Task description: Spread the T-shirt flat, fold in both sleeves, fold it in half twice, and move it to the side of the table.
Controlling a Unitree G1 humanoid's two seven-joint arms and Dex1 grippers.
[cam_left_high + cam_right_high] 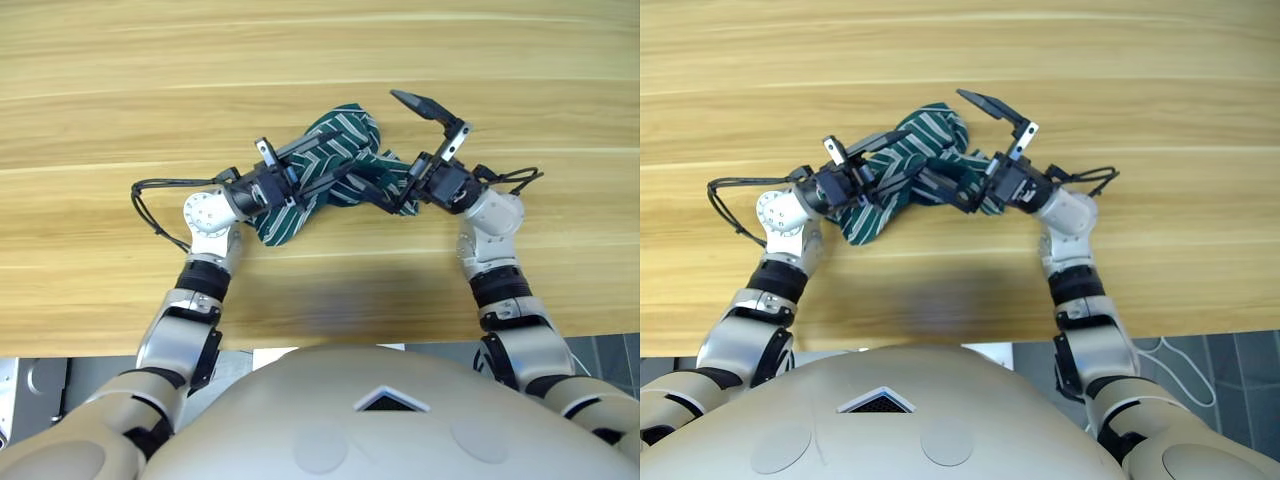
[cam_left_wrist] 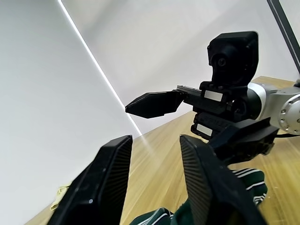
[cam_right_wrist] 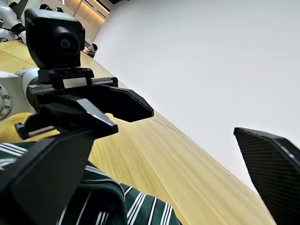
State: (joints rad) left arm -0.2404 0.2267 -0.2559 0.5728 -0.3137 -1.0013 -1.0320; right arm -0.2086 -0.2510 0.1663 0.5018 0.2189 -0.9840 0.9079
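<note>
Seeing T-shirt (image 1: 345,130) bunched on surface (image 1: 300,50), long axis near-left to far-right. My left end effector (image 2: 154,145) open, empty, over its left end; right end effector (image 3: 164,136) gaping, empty, at right edge.

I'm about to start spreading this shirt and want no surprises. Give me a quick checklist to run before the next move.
1. T-shirt lying flat: not ok, it is bunched in a heap between the grippers.
2. Left gripper open: ok.
3. Right gripper open: ok, fingers wide apart.
4. Sleeves findable: cannot tell, they are lost in the folds.
5. T-shirt fully on the table: ok.
</note>
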